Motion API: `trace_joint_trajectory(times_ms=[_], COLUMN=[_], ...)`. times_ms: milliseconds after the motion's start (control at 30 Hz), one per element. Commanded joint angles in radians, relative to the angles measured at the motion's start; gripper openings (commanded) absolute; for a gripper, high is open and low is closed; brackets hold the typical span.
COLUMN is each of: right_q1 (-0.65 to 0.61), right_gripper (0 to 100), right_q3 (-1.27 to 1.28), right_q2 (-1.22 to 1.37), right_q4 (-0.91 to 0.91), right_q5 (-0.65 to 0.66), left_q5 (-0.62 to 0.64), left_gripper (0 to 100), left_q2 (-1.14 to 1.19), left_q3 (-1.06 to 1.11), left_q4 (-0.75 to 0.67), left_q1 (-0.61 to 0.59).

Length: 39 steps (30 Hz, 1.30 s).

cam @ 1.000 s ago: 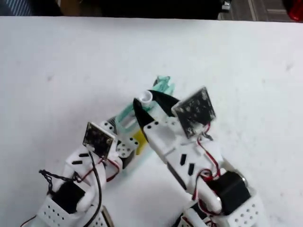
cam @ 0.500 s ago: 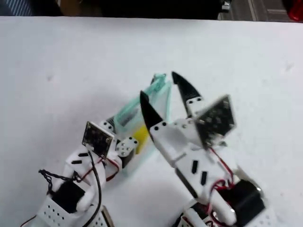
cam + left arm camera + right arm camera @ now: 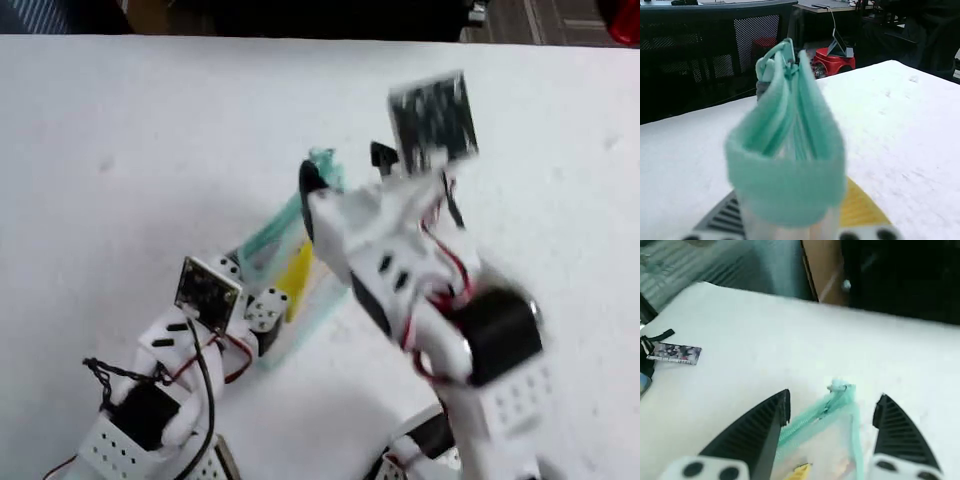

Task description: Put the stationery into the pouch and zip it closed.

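The pouch (image 3: 270,240) lies near the middle of the counter (image 3: 150,130). In the high view its long axis runs from about 7 o'clock up to 1 o'clock.

The left tool's yellow finger (image 3: 297,270) shows against the pouch's clear side, so the yellow is no sign of stationery inside. Whether any pieces lie in the pouch is hard to make out.

The zip is not yet drawn. In the left wrist view the mint zipper band (image 3: 790,170) gapes wide, and its two sides meet only at the far tip.

The left tool (image 3: 250,288) sits at the pouch's 7 o'clock end and is closed on that end, propping the mouth up.

The right tool (image 3: 834,399) hangs above the 1 o'clock end with its jaws spread wide. One jaw stands on each side of the tip, and neither touches it. The small zip pull (image 3: 837,387) seems to sit between them.

The loading step looks done or nearly so. What is left is the closing. The right tool would have to pinch the pull and draw it along the band toward 7 o'clock, while the left tool anchors the pouch against that drag.
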Motion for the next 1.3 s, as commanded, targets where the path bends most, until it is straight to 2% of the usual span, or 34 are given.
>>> trace_joint_trajectory(times_ms=[0, 133, 200, 400, 567, 667, 833, 933, 1033, 1167, 1267], right_q1=[0.007, -0.013, -0.039, -0.084, -0.054, -0.031, -0.027, -0.022, 0.019, 0.102, 0.136], right_gripper=[26.9, 31.7, 31.6, 31.6, 31.3, 24.8, 0.9, 3.9, 1.6, 1.6, 1.6], right_q3=[-0.236, -0.399, -0.425, -0.387, -0.261, -0.207, -0.18, -0.187, -0.187, -0.187, -0.187], right_q2=[0.179, 0.332, 0.375, 0.401, 0.401, 0.401, 0.412, 0.412, 0.41, 0.41, 0.401], right_q4=[0.17, 0.308, 0.318, 0.318, 0.318, 0.318, 0.318, 0.312, 0.24, 0.087, -0.027], right_q5=[-0.091, -0.106, -0.106, -0.104, -0.075, -0.008, 0.143, 0.198, 0.241, 0.29, 0.365], left_q5=[-0.058, -0.06, -0.061, -0.066, -0.066, -0.068, -0.064, -0.064, -0.044, 0.009, 0.011], left_gripper=[8, 8, 8, 8, 8, 8, 8, 13, 24, 24, 24], left_q2=[-0.016, -0.016, -0.016, -0.016, -0.016, -0.016, -0.016, -0.016, -0.016, -0.016, -0.016], left_q3=[-0.005, -0.005, -0.005, -0.005, -0.005, -0.005, -0.005, -0.012, -0.074, -0.23, -0.279], left_q4=[-0.011, -0.011, -0.011, -0.012, -0.014, -0.014, -0.014, 0.0, 0.114, 0.322, 0.377], left_q1=[-0.004, -0.004, -0.004, -0.004, -0.004, -0.004, -0.002, -0.002, 0.019, 0.047, 0.041])
